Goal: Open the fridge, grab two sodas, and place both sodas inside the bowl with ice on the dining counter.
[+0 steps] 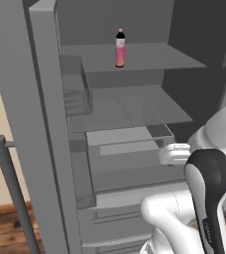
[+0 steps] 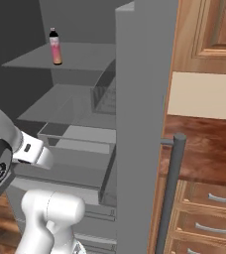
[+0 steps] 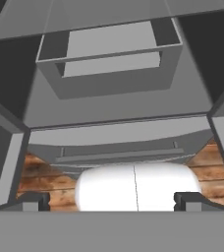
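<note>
Left base view: fridge (image 1: 45,124) open, pink bottle (image 1: 120,48) upright on top shelf, twelve o'clock; can unseen, maybe hidden.
Right base view: same bottle at eleven o'clock, untouched.
Hand view: gripper (image 3: 112,201) spread wide, empty, facing fridge drawer (image 3: 109,59).
Door done; both sodas left.

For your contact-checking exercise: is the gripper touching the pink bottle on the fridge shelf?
Apart. In the hand view the open gripper points at the lower drawers; the left base view shows the pink bottle alone on the upper shelf.
</note>
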